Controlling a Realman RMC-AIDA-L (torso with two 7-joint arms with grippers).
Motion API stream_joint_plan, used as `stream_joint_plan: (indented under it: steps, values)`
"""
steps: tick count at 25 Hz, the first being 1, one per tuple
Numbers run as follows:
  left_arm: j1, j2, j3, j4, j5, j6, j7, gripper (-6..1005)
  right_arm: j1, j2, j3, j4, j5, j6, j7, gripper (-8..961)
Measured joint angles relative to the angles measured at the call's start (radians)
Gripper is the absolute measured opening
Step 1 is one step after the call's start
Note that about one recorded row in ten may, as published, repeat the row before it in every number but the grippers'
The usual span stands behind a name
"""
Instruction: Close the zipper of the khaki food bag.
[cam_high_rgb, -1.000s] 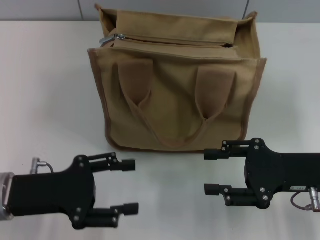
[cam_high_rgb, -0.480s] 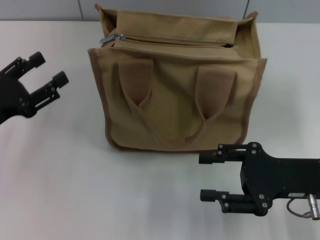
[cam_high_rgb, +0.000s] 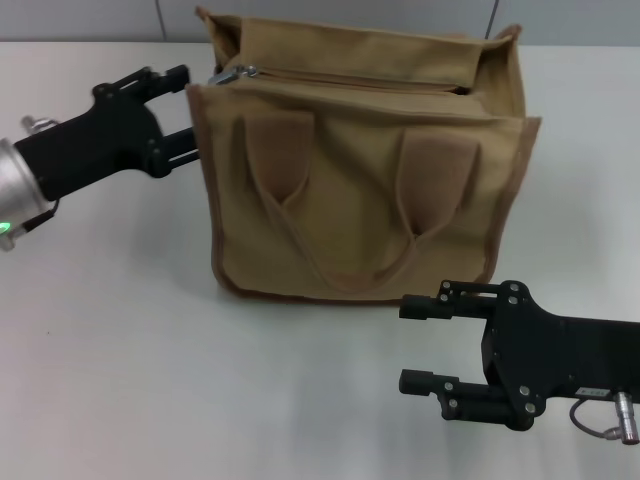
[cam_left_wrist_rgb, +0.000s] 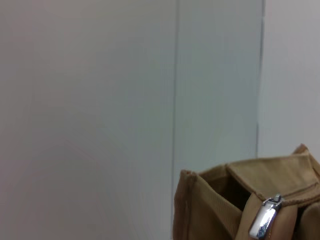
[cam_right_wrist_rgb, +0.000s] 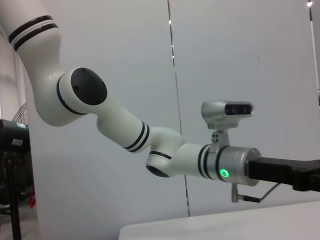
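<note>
The left claw (cam_high_rgb: 185, 112) has swung in beside the khaki food bag (cam_high_rgb: 365, 170) on the white tabletop (cam_high_rgb: 120, 340), fingers spread and empty, near the zipper (cam_high_rgb: 350, 78) pull. The right claw (cam_high_rgb: 420, 345) waits open in front.

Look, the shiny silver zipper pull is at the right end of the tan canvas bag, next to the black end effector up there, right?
Not quite. In the head view the shiny silver zipper pull sits at the left end of the tan canvas bag, next to the left black end effector. The rest is right.
</note>
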Motion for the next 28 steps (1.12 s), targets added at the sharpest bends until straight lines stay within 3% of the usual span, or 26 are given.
stream_joint_plan:
  steps: [4, 9, 19, 28]
  values:
    - [-0.029, -0.003, 0.019, -0.002, -0.075, -0.012, 0.002, 770, -0.007, 0.000, 0.001, 0.031, 0.001, 0.006, -0.002, 629]
    - [-0.007, -0.002, 0.024, -0.005, -0.188, 0.053, 0.010, 773, -0.007, 0.002, 0.000, 0.056, 0.008, 0.003, -0.002, 629]
    - [0.004, -0.003, 0.016, -0.058, -0.199, 0.051, 0.092, 765, -0.006, -0.001, 0.001, 0.092, 0.043, -0.009, -0.026, 629]
    - [0.049, -0.002, 0.025, -0.111, -0.214, 0.107, 0.183, 693, 0.000, 0.002, -0.003, 0.117, 0.076, -0.016, -0.059, 629]
